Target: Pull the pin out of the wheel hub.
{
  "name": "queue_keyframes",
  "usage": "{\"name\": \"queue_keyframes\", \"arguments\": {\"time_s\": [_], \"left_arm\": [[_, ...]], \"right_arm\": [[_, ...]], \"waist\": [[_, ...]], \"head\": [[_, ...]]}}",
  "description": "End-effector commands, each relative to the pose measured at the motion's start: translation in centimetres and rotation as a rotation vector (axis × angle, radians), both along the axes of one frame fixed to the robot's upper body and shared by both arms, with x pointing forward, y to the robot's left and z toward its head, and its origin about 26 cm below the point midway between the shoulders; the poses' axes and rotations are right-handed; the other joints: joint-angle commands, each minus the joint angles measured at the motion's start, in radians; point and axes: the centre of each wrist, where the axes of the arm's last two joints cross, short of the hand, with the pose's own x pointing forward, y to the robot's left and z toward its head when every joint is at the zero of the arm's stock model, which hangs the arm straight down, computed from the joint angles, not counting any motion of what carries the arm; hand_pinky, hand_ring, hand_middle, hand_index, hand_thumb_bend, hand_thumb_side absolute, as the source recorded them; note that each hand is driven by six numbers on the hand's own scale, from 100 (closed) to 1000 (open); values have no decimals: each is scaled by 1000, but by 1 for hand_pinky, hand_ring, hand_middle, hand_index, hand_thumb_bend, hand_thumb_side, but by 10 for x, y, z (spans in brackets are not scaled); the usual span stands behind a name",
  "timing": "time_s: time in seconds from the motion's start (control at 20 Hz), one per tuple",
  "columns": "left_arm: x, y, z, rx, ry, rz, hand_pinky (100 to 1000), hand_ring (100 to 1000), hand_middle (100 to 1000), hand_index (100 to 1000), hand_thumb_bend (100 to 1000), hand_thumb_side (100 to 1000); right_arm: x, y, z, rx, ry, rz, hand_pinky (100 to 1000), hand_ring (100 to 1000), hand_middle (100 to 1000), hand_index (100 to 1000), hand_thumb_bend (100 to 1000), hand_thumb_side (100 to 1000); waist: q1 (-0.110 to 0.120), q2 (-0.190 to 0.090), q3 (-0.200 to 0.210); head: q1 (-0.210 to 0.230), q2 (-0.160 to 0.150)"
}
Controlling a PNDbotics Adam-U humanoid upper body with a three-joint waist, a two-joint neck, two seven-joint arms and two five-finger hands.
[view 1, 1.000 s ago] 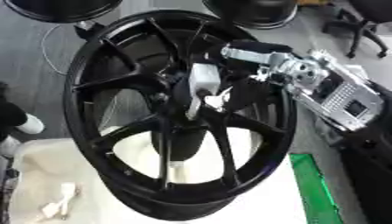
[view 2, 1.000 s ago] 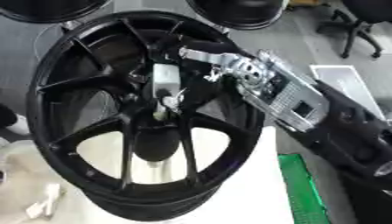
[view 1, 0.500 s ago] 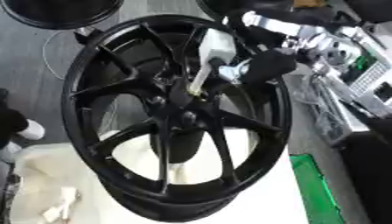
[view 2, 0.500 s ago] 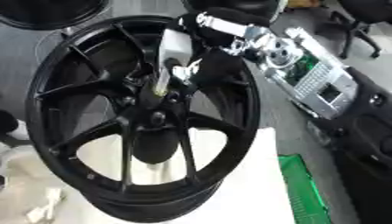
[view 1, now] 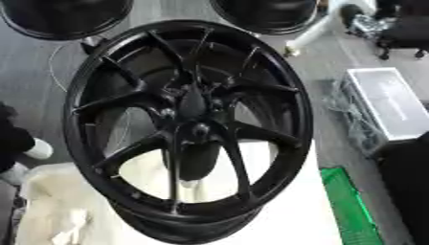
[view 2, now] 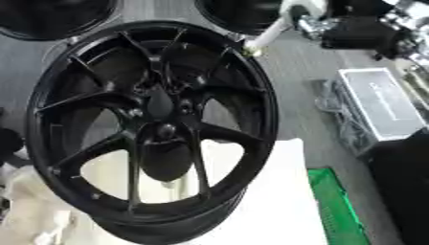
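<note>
The white pin (view 2: 270,32) is being held clear of the wheel hub (view 2: 163,129), up and to the right beyond the rim, its long axis slanting down-left toward the wheel, by the right hand (view 2: 339,29), whose blurred fingers are being read as curled round its upper end.

Right hand (view 2: 368,29) at the upper right corner: blurred black body with silver metal parts.

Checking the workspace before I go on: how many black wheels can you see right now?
3. The big wheel stands in the centre on the white table; two more sit on the floor behind, one upper left, one top centre, both cropped.
</note>
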Motion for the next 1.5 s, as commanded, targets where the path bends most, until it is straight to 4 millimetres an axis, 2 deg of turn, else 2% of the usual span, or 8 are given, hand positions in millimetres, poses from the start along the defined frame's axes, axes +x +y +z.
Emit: {"name": "queue_keyframes", "arguments": {"time_s": [0.05, 0.3, 0.35, 0.4, 0.55, 0.7, 0.95, 1.5], "left_arm": [[-1, 1, 8, 8, -30, 2, 600, 800, 736, 742, 100, 797], [3, -4, 12, 1, -44, -33, 599, 798, 734, 742, 100, 796], [4, -6, 13, 0, -45, -43, 599, 798, 734, 742, 100, 776], [5, -7, 13, -2, -48, -53, 599, 798, 734, 742, 100, 793], [6, -10, 15, -8, -53, -70, 599, 798, 734, 742, 100, 790], [6, -10, 14, -13, -53, -71, 599, 798, 735, 742, 100, 789], [5, -10, 14, -21, -55, -68, 600, 799, 735, 742, 100, 789], [5, -9, 12, -23, -49, -66, 600, 801, 737, 743, 100, 793]], "right_arm": [[-15, -17, -15, 41, -103, -152, 655, 715, 330, 522, 100, 280], [-49, -30, -88, 3, -75, -450, 663, 733, 400, 579, 100, 231], [-54, -29, -99, -12, -55, -499, 664, 740, 414, 596, 100, 100], [-60, -28, -109, -24, -34, -547, 666, 742, 418, 601, 100, 263], [-72, -26, -129, -63, 10, -654, 686, 774, 474, 667, 100, 283], [-80, -24, -141, -108, 54, -723, 712, 827, 602, 785, 100, 296], [-89, -24, -152, -155, 128, -796, 780, 960, 838, 915, 100, 198], [-96, -23, -160, -165, 208, -976, 818, 998, 892, 970, 100, 178]], "waist": [[7, -9, -16], [25, -2, -39], [28, -1, -41], [30, -1, -43], [37, -3, -45], [42, -8, -49], [46, -12, -47], [42, -13, -50]], "head": [[35, -1], [58, -1], [58, -1], [58, -1], [66, -1], [75, -1], [101, -1], [120, -1]]}}
